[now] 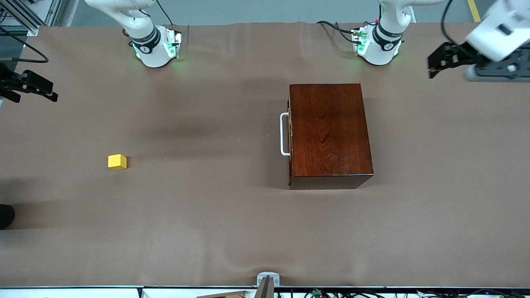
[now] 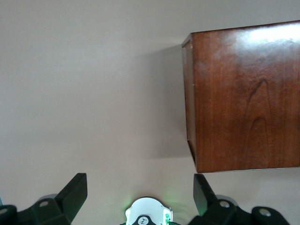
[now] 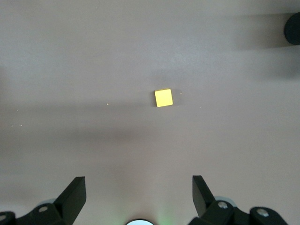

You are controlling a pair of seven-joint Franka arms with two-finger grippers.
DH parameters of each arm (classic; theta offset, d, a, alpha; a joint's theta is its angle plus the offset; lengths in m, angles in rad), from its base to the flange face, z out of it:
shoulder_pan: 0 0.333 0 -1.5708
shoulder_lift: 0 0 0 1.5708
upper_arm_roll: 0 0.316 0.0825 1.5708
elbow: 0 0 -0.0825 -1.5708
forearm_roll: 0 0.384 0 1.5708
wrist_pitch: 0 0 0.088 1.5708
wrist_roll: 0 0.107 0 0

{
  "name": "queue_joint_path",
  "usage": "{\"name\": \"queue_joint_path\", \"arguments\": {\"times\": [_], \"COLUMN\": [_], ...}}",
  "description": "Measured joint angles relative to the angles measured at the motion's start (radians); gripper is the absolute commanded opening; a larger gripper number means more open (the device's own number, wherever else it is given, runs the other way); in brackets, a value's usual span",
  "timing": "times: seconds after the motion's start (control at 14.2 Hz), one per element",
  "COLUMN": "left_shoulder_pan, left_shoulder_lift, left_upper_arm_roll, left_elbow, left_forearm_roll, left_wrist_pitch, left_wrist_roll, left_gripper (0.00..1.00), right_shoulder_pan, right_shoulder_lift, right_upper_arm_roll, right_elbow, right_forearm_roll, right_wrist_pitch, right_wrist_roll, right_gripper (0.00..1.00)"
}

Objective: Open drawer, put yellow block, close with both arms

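The dark reddish-brown box stands on the table near the left arm's base. Its drawer is pushed in, and only the white handle shows, facing the right arm's end. The yellow block lies on the table toward the right arm's end. My left gripper is open and empty, up over the table's left-arm end. The left wrist view shows the box ahead of this gripper. My right gripper is open and empty over the table's right-arm end. The right wrist view shows the block ahead of this gripper.
A brown cloth covers the table. A dark round object sits at the table's edge at the right arm's end, and also shows in the right wrist view. A small grey mount stands at the edge nearest the front camera.
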Motion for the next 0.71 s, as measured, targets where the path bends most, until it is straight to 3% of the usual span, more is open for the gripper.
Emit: {"name": "queue_joint_path", "arguments": {"times": [0.42, 0.71], "left_shoulder_pan": [-0.026, -0.176], "left_shoulder_lift": [0.103, 0.225], "left_upper_arm_roll": [-0.184, -0.209], "left_elbow": [0.0, 0.0], "left_forearm_roll": [0.0, 0.001], "left_wrist_pitch": [0.059, 0.177], "left_wrist_roll": [-0.119, -0.308], "left_gripper": [1.0, 1.0], "right_shoulder_pan": [-0.001, -0.001], "right_shoulder_lift": [0.011, 0.018], "right_upper_arm_roll": [-0.007, -0.008], "right_elbow": [0.001, 0.003], "right_forearm_roll": [-0.001, -0.001], "right_wrist_pitch": [0.002, 0.003], "right_wrist_roll": [0.0, 0.0], "right_gripper": [1.0, 1.0]}}
